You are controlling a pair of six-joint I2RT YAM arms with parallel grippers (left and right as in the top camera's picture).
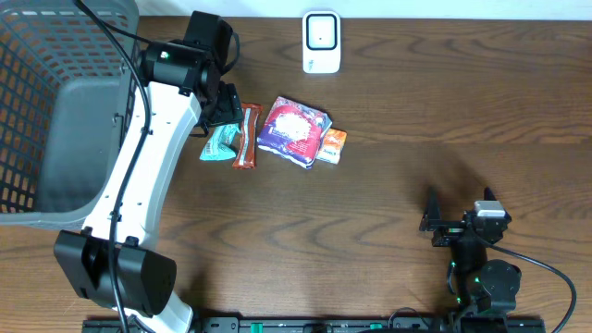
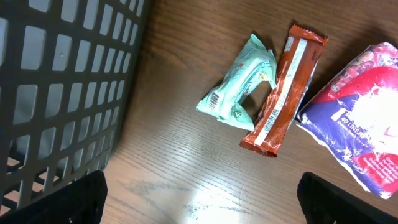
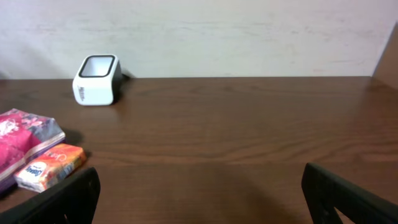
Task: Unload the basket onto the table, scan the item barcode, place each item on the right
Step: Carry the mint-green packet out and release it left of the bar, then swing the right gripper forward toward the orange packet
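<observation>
Dark-brown wood forms the bench [image 1: 416,120] recorded in the overhead view. A grey mesh basket [image 1: 37,111] stands at its left edge and a white barcode scanner [image 1: 321,42] at the far centre. Four items are grouped just in front of the scanner: a mint-green packet [image 1: 219,143], a red-brown bar [image 1: 246,137] touching its right side, a purple-and-pink pouch [image 1: 293,131], and a small orange packet [image 1: 332,146] against the pouch's right corner. The left gripper [image 1: 222,116] is positioned over the far end of the mint-green packet. The right gripper [image 1: 458,217] is placed near the front right, well apart from the items.

From the left wrist, the left fingers [image 2: 68,202] are seen at the lower corners, spread wide, with only bare bench between them. The mint-green packet lies flat, and a barcode is visible at one end. The bar lies alongside with its printed seam side up. The basket wall fills the left.

From the right wrist, the right fingers [image 3: 62,199] are likewise wide apart and nothing is held. The scanner is seen upright at the far left, with the pouch and orange packet at the left edge.
</observation>
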